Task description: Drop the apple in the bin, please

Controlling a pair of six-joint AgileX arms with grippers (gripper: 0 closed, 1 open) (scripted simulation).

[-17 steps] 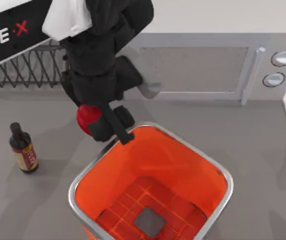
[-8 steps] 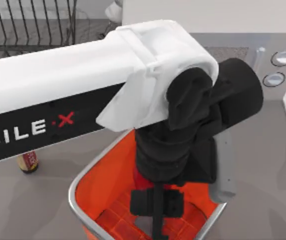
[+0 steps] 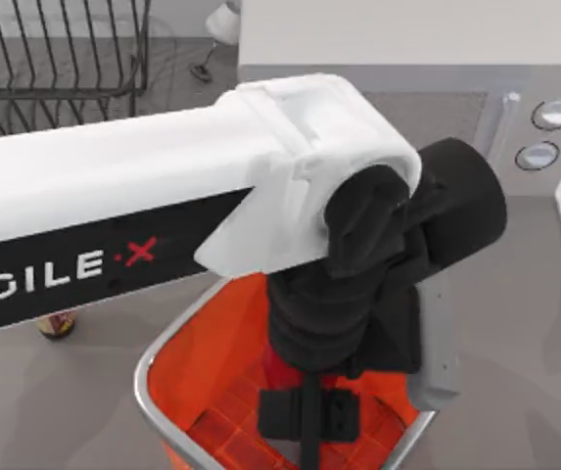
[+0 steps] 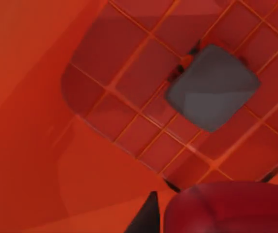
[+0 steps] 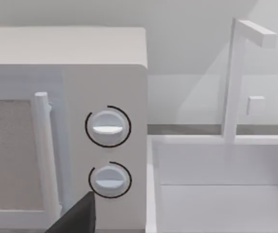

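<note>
**Apple Held Over the Bin**

While the left arm (image 3: 163,215) reaches across the frame from the left edge toward the middle, its black wrist hangs over the big bin (image 3: 153,364) at the bottom of the top view. The bin has a shiny silver rim and is bright orange-red inside. Down at the bottom middle of the top view, the left gripper (image 3: 309,416) sits inside the mouth of the bin, above its floor.

A little bit of deep red peeks out just under the black wrist there. That is the apple (image 3: 278,367). From the left wrist camera, the apple (image 4: 231,208) is the dark red round shape at the bottom right of the frame, with one dark fingertip (image 4: 146,218) beside it. The claw looks closed around the apple, and the apple is up above the bin's floor, not lying on it. Below it is the gridded floor (image 4: 129,87) with a grey square (image 4: 211,87) in the middle.

A dark bottle (image 3: 57,323) stands on the table at the left edge, mostly hidden under the arm. A wire rack (image 3: 55,59) is in the upper left. A white microwave (image 3: 515,108) with two round knobs is in the upper right.

From the right wrist camera, the microwave (image 5: 66,97) is straight ahead, and a dark tip of the right gripper (image 5: 78,216) shows at the bottom. I cannot tell if that claw is open or closed.
</note>
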